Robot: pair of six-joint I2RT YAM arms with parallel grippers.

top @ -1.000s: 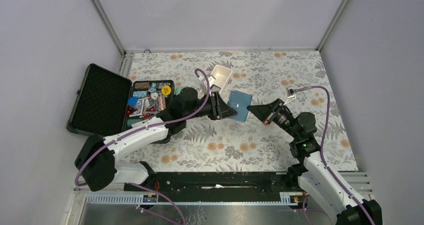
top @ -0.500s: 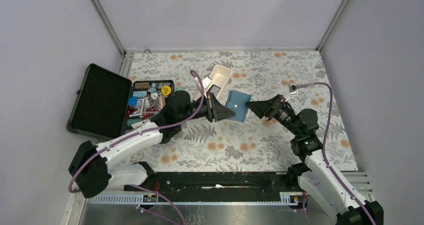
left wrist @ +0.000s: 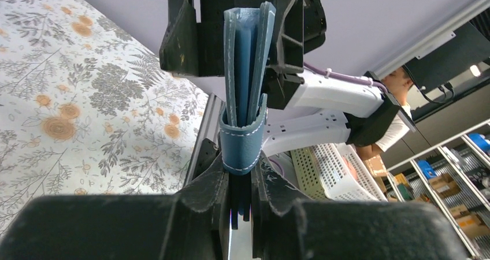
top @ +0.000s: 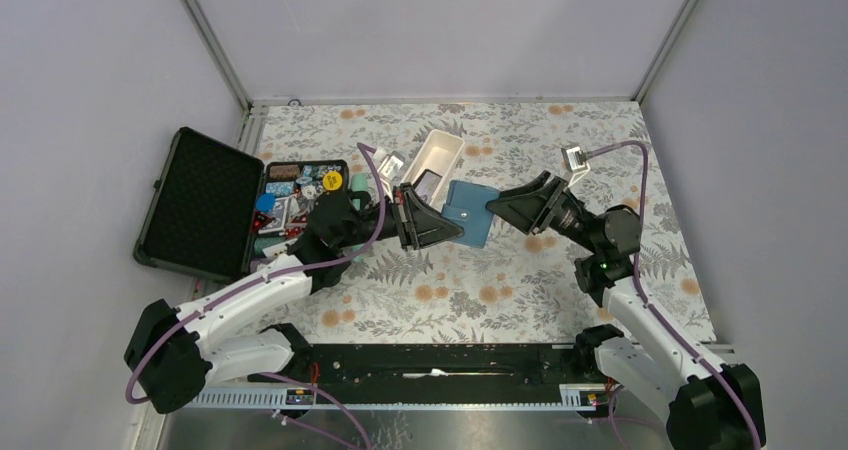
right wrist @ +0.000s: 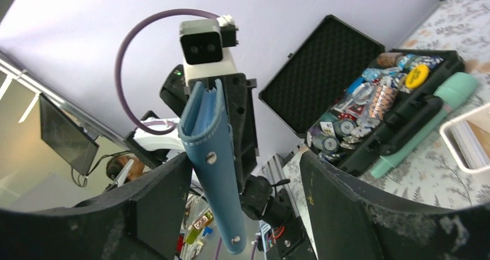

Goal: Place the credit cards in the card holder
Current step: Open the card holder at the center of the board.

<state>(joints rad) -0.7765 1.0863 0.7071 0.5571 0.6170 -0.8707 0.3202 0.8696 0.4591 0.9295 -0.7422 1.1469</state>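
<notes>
The card holder (top: 470, 213), a teal-blue folded wallet with a snap tab, is held off the table, edge-on between the two arms. My left gripper (top: 440, 232) is shut on its snap-tab edge, and in the left wrist view the card holder (left wrist: 248, 81) stands upright out of that gripper (left wrist: 241, 179). My right gripper (top: 500, 208) is open, its fingers on either side of the far edge without pinching it. In the right wrist view the card holder (right wrist: 211, 156) hangs nearer the left finger of that gripper (right wrist: 245, 202). What looks like a dark credit card (top: 428, 183) lies in the white tray.
The white tray (top: 445, 148) sits on the floral cloth behind the wallet. At the left an open black foam-lined case (top: 205, 202) holds colourful trinkets (top: 300, 195), also seen as the case (right wrist: 323, 69) in the right wrist view. A mint-green tube (right wrist: 430, 118) lies beside it.
My right gripper went from shut to open and now straddles the wallet's edge. The left arm moved up, keeping hold of the wallet.
</notes>
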